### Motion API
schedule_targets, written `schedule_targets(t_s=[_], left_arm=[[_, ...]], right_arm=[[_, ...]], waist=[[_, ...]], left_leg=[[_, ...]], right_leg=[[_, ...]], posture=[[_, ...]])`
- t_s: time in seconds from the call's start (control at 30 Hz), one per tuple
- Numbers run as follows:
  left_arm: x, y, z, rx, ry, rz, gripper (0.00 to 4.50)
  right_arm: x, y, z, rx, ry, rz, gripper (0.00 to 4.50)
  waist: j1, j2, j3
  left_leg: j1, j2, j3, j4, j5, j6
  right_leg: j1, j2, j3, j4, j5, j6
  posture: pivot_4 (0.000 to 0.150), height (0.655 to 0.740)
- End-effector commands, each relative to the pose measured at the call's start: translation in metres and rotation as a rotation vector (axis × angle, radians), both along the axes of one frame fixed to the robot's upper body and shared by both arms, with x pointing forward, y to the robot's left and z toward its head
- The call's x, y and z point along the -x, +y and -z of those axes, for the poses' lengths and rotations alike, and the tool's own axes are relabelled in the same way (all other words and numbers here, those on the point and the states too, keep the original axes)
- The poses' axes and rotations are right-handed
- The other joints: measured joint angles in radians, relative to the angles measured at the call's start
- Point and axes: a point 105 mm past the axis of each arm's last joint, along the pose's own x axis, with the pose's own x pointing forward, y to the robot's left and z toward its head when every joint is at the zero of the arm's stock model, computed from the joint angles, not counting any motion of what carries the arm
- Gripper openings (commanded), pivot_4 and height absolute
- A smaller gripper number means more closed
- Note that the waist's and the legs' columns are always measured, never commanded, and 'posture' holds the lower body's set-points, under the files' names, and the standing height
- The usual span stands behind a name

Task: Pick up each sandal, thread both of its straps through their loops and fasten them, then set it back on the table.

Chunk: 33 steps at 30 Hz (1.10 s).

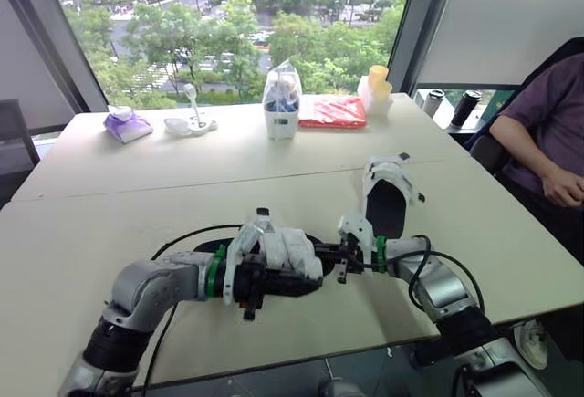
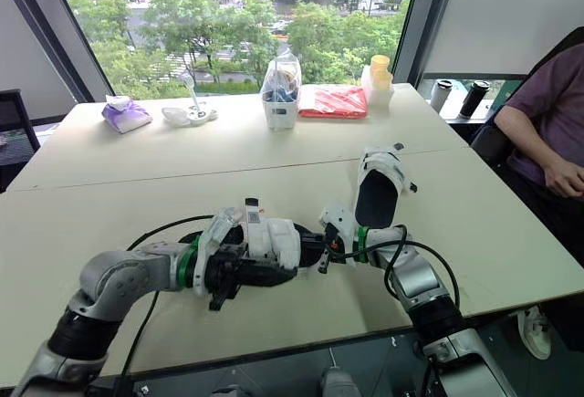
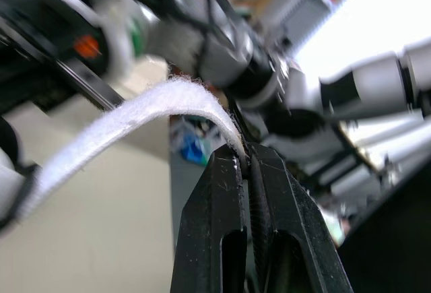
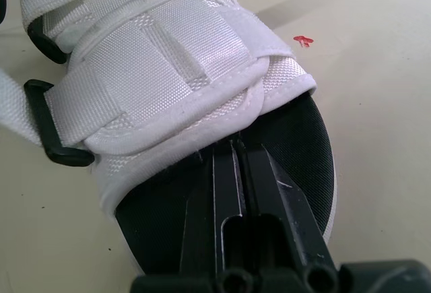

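A pale table (image 1: 137,187) stands before a large window with trees outside. Two white-strapped sandals with black footbeds sit on its near right part. The near sandal (image 1: 287,253) is held between the two grippers at the near middle of the table, its long axis running left to right. Its strapped white upper lies toward the right arm and its open, rounded end of black footbed points right. The left gripper (image 3: 246,155) has its fingers pressed together, pinching the free end of a white strap (image 3: 135,118) that arches away from the tips. The right gripper (image 4: 236,146) reaches in over the bare footbed. Its fingers are closed tight, with the tips on the footbed just short of the hem of the woven upper, and a black strap loop (image 4: 50,131) sits at the side of that upper. The far sandal (image 1: 388,198) lies just beyond and right of the right gripper, with its long axis running near to far. Its straps are at the far end and its bare footbed faces the robot. Along the far edge stand a purple pack (image 1: 128,126), a clear bag (image 1: 281,105), a red packet (image 1: 332,111) and yellow cups (image 1: 377,87). A seated person (image 1: 547,132) is at the far right.
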Motion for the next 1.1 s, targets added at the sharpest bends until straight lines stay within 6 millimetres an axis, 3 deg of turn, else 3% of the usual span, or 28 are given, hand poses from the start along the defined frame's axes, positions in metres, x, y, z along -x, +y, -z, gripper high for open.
schedule_targets(t_s=[0.03, 0.13, 0.23, 0.4, 0.47, 0.6, 0.7, 0.87, 1.1], left_arm=[[-0.018, 0.006, -0.016, 0.121, 0.071, -0.062, 0.04], [-0.03, 0.008, -0.018, 0.162, 0.136, -0.102, 0.04], [-0.044, 0.009, -0.018, 0.169, 0.19, -0.164, 1.0], [-0.062, 0.009, -0.013, 0.112, 0.18, -0.27, 3.5], [-0.071, 0.011, -0.023, 0.105, 0.117, -0.299, 4.46], [-0.091, 0.012, -0.056, 0.034, -0.161, -0.317, 4.46], [-0.101, 0.012, -0.068, -0.013, -0.292, -0.301, 4.46], [-0.118, 0.005, -0.048, -0.215, -0.479, -0.218, 4.46], [-0.116, -0.001, -0.026, -0.296, -0.466, -0.048, 4.46]], right_arm=[[0.019, -0.011, 0.058, 0.133, 0.198, 0.038, 0.0], [0.021, -0.012, 0.06, 0.133, 0.201, 0.042, 0.0], [0.022, -0.012, 0.061, 0.133, 0.202, 0.047, 0.0], [0.025, -0.013, 0.062, 0.135, 0.202, 0.049, 0.0], [0.025, -0.014, 0.062, 0.137, 0.201, 0.05, 0.0], [0.021, -0.015, 0.06, 0.137, 0.197, 0.055, 0.0], [0.02, -0.013, 0.06, 0.136, 0.196, 0.052, 0.0], [0.018, -0.012, 0.059, 0.138, 0.193, 0.047, 0.0], [0.019, -0.013, 0.059, 0.136, 0.192, 0.056, 0.0]], waist=[[0.0, 0.0, 0.0], [0.001, 0.0, 0.0], [0.003, -0.001, -0.001], [0.003, -0.001, -0.004], [0.005, -0.001, -0.004], [0.013, -0.001, -0.004], [0.013, -0.001, -0.004], [0.009, -0.001, -0.004], [0.008, -0.001, -0.004]], left_leg=[[0.0, 0.0, 0.0, 0.002, 0.0, 0.0], [0.0, 0.0, 0.0, 0.005, 0.0, 0.0], [0.0, 0.0, -0.001, 0.007, 0.0, 0.0], [0.001, -0.001, -0.001, 0.006, 0.0, 0.0], [0.001, -0.001, -0.001, 0.006, 0.0, 0.0], [0.001, -0.001, -0.002, 0.007, 0.0, 0.0], [0.001, -0.001, -0.001, 0.007, 0.0, 0.0], [0.001, -0.001, -0.001, 0.006, 0.0, 0.0], [0.0, -0.001, -0.001, 0.006, 0.0, 0.0]], right_leg=[[0.0, 0.0, 0.0, 0.001, 0.0, 0.0], [0.001, 0.0, 0.0, 0.003, 0.0, 0.0], [0.002, 0.0, 0.0, 0.004, 0.0, 0.0], [0.003, 0.0, 0.0, 0.004, 0.0, 0.0], [0.003, 0.0, 0.0, 0.004, -0.001, 0.001], [0.003, 0.0, 0.0, 0.006, -0.001, 0.0], [0.003, 0.0, 0.0, 0.005, -0.001, 0.0], [0.003, 0.0, 0.0, 0.005, -0.001, 0.0], [0.001, 0.0, 0.0, 0.006, -0.001, 0.0]], posture=[[0.15, 0.74], [0.15, 0.74], [0.15, 0.74], [0.15, 0.74], [0.15, 0.74], [0.15, 0.74], [0.15, 0.74], [0.15, 0.74], [0.15, 0.74]])
